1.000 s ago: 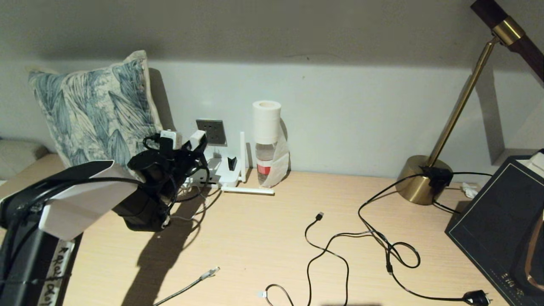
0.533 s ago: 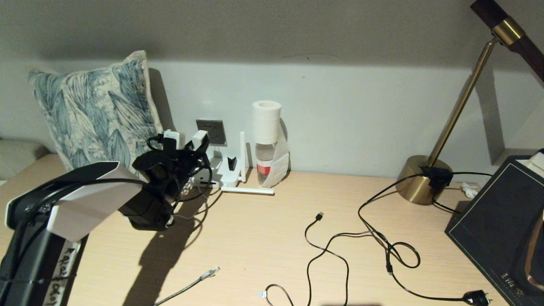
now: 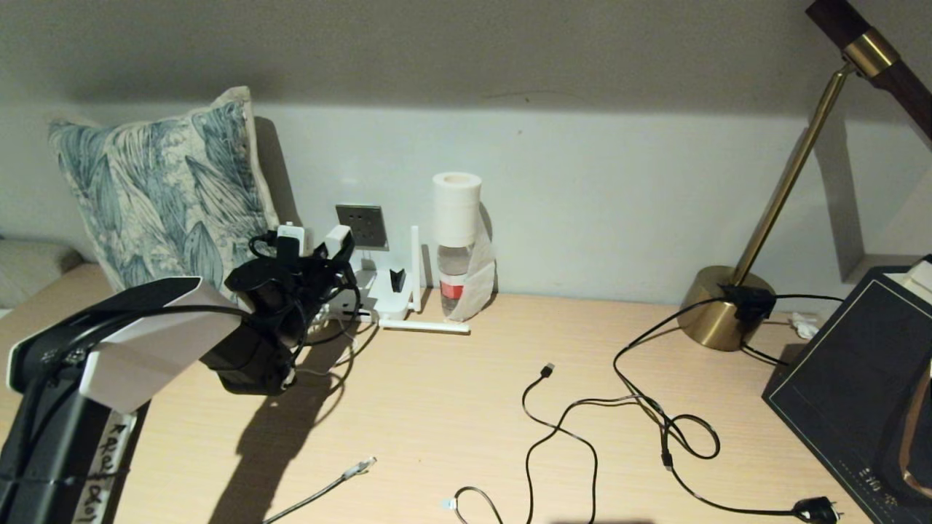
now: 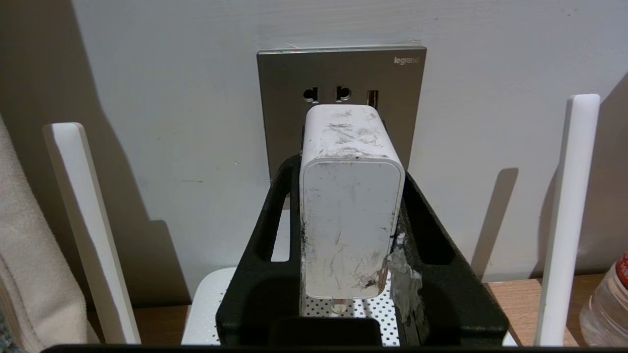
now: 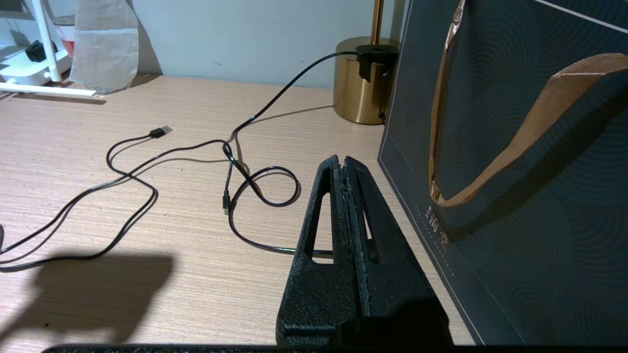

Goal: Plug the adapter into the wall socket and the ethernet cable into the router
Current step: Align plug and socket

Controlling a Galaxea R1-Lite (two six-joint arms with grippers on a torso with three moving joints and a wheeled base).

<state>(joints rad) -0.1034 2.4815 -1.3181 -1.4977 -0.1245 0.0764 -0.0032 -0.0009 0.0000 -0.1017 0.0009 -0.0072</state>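
Adapter (image 4: 349, 215): white, boxy, rounded corners, its casing showing dark scuffs and smears; it is sitting clamped between the black fingers of the left gripper (image 4: 351, 196), its front end pointing at the wall socket (image 4: 274, 98), a grey metal plate with dark pin holes, and hanging just before the plate's lower part. The left gripper (image 3: 313, 247) is reaching over the white router (image 3: 386, 295) at the wall. Right gripper (image 5: 345, 164): jaws pressed together, holding nothing, hovering over the desk (image 5: 171, 274) beside a dark bag (image 5: 515, 196). The ethernet cable (image 3: 342, 477) is lying on the desk's near edge.
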